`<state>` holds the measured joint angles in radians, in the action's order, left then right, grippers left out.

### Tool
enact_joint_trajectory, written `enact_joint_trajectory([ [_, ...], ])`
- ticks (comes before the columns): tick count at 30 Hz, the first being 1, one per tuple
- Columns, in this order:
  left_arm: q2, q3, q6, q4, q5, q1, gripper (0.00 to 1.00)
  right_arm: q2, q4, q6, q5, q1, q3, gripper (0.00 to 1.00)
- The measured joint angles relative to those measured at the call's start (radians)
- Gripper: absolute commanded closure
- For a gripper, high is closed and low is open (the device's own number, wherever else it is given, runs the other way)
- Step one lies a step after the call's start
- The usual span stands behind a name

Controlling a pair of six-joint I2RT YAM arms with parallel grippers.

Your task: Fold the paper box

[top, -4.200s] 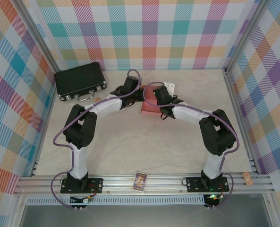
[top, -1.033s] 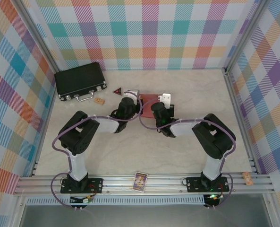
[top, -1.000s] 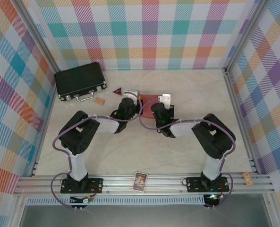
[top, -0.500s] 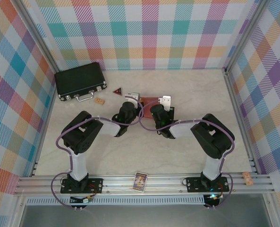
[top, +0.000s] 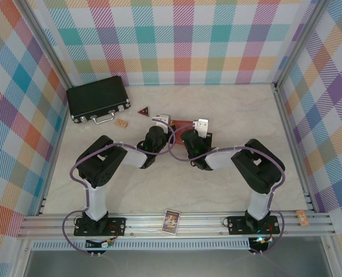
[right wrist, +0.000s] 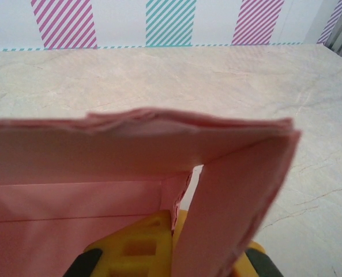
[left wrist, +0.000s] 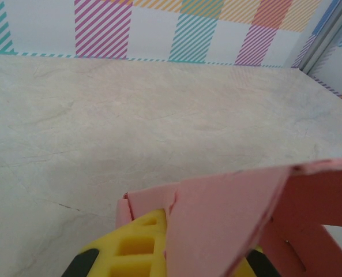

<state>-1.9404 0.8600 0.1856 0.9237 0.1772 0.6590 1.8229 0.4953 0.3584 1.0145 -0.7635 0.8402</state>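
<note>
The paper box (top: 180,123) is salmon-pink cardboard, held off the table's middle between my two grippers. In the left wrist view a pink flap (left wrist: 228,213) of the box runs up between the yellow fingers (left wrist: 133,251), and my left gripper (left wrist: 168,257) is shut on it. In the right wrist view an upright side wall (right wrist: 234,202) of the paper box (right wrist: 101,161) is pinched by my right gripper (right wrist: 182,251), shut, with the box's inside to its left. From above, the left gripper (top: 164,123) and right gripper (top: 195,127) stand close together at the box's two ends.
A black hard case (top: 97,98) lies at the back left. A small red triangle (top: 143,110) and a tan piece (top: 122,123) lie near it. A card (top: 171,221) sits on the front rail and a cork (top: 302,216) at the right end.
Both grippers have drawn slightly nearer to the arm bases, carrying the box. Both stay shut.
</note>
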Motion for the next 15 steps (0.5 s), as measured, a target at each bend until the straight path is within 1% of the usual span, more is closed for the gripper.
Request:
enact_joint_trajectory([
  [2, 0.0, 0.0, 0.0, 0.0, -0.001, 0.0, 0.96, 0.0, -0.008, 0.002, 0.001, -0.001, 0.002, 0.99],
  [4, 0.0, 0.0, 0.0, -0.001, -0.001, 0.0, 0.92, 0.0, -0.019, 0.005, 0.005, -0.003, 0.007, 0.99],
  [11, 0.0, -0.002, 0.0, -0.01, -0.021, 0.0, 0.9, 0.0, -0.042, 0.029, 0.01, -0.004, 0.008, 0.99],
  [15, 0.0, -0.021, -0.005, -0.006, -0.039, 0.002, 0.91, 0.0, -0.064, 0.037, 0.011, -0.006, 0.008, 0.99],
])
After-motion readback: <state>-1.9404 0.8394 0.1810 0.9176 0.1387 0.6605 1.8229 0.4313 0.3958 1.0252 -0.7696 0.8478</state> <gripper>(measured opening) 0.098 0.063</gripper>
